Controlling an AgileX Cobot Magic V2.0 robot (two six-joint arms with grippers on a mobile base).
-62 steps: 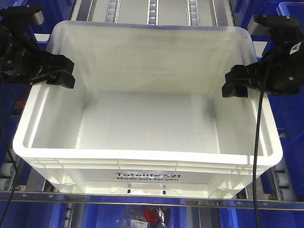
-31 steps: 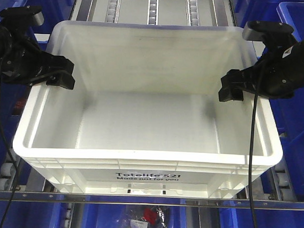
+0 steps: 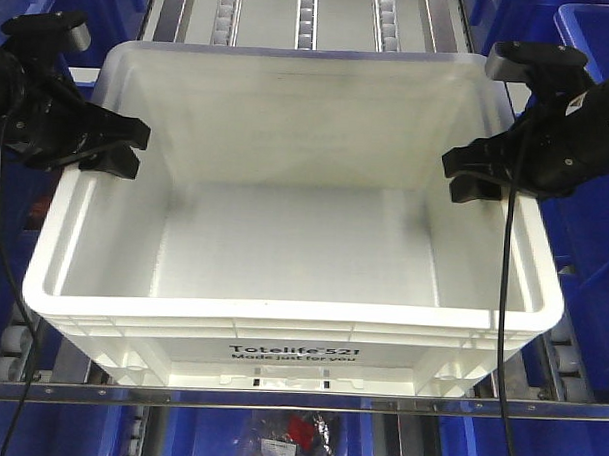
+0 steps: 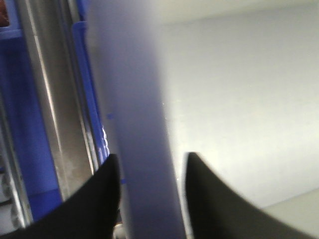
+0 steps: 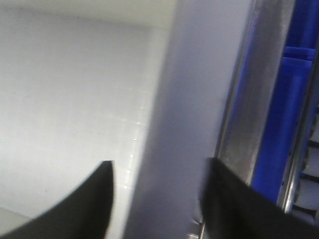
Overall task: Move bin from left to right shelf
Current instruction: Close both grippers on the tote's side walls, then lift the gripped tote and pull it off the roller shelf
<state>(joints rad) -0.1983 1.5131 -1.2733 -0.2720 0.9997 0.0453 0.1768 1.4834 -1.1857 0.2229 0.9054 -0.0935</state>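
Note:
The bin (image 3: 282,312), a large white tote printed "Totelife 521", sits on the roller shelf and fills the front view. My left gripper (image 3: 127,150) straddles its left rim, one finger outside and one inside. In the left wrist view the left gripper (image 4: 151,155) is open, with the blurred rim (image 4: 134,99) between its dark fingers. My right gripper (image 3: 464,176) straddles the right rim the same way. The right wrist view has the right gripper (image 5: 159,162) open, with a gap beside the rim (image 5: 199,99). The bin is empty inside.
Blue plastic bins (image 3: 596,58) flank the white one on both sides. Roller rails (image 3: 308,13) run back behind it. A metal shelf bar (image 3: 298,400) crosses the front, with another blue bin holding packaged items (image 3: 295,436) below it.
Both grippers' fingers have closed in toward the bin's side rims. The right gripper moved slightly inward and down. The bin barely shifted.

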